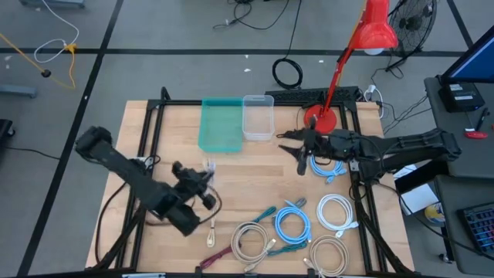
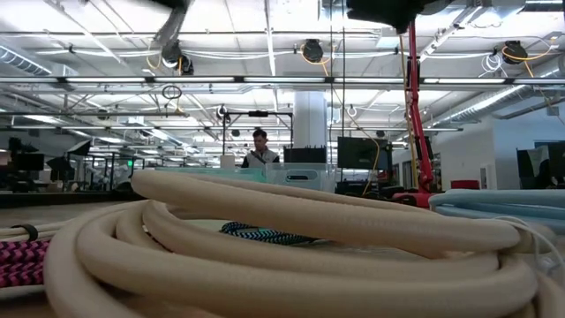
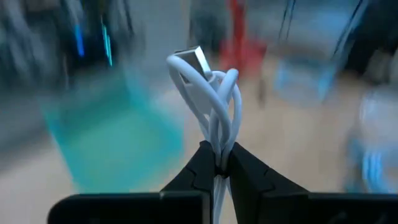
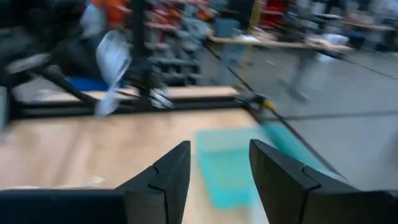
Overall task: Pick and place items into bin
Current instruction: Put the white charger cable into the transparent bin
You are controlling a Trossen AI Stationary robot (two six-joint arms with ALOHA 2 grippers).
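My left gripper stands over the table's middle left, shut on a small white bundled cord, with the teal bin beyond it. My right gripper is open and holds nothing, right of the teal bin and the clear bin. On the near table lie a light blue coil, a white coil, two beige coils, a teal cord and a maroon cord. Another light blue cable lies under the right arm. My left gripper pinches the white bundled cord between its two fingers, several strands together near one end of the bundle. The bundle stands out past the fingertips, lifted clear of the table, its metal plug at the free end.
A red lamp stands at the far right, close to the right arm. The black frame runs along the table's edges. In the low view the beige coil fills the foreground. A person stands far off in the room.
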